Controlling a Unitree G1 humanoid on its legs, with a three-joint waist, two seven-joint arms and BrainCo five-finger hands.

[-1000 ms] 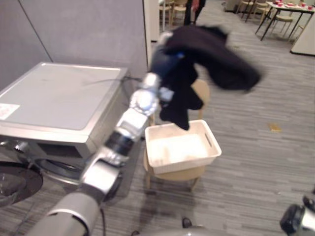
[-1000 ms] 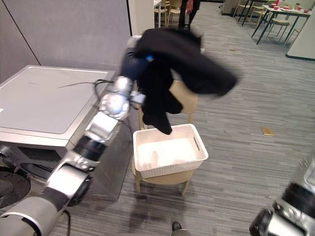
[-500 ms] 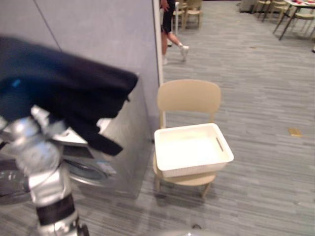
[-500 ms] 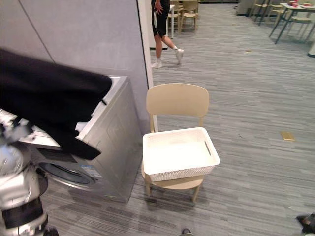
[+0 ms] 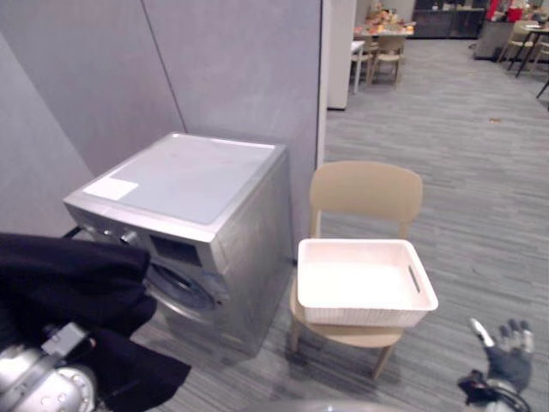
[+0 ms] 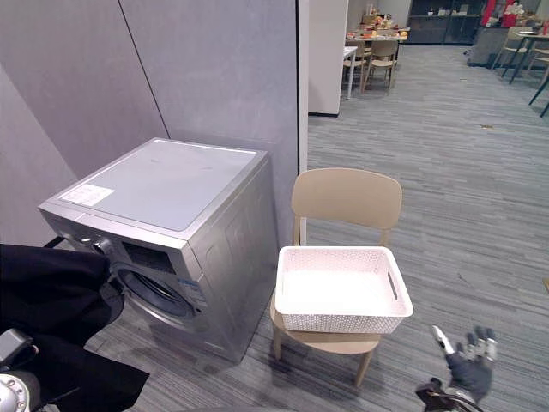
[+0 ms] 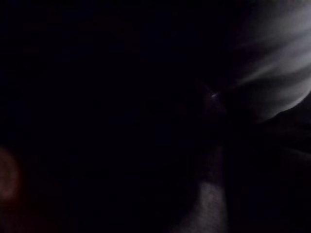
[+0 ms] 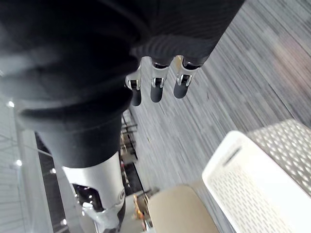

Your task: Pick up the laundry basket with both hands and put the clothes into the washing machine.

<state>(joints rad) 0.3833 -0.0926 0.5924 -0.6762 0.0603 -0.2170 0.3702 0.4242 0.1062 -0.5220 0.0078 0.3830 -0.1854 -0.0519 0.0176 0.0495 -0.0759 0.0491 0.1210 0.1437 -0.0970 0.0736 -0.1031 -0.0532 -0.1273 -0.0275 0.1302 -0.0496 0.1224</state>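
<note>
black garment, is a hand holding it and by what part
The black garment is draped over the left arm; the cloth hides the grip, so where it is held cannot be told. The right hand is open and holds nothing.

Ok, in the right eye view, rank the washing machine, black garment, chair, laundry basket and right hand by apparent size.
1. washing machine
2. black garment, close to the camera and cut off, so unsure
3. chair and laundry basket, about alike
4. right hand, smallest
</note>
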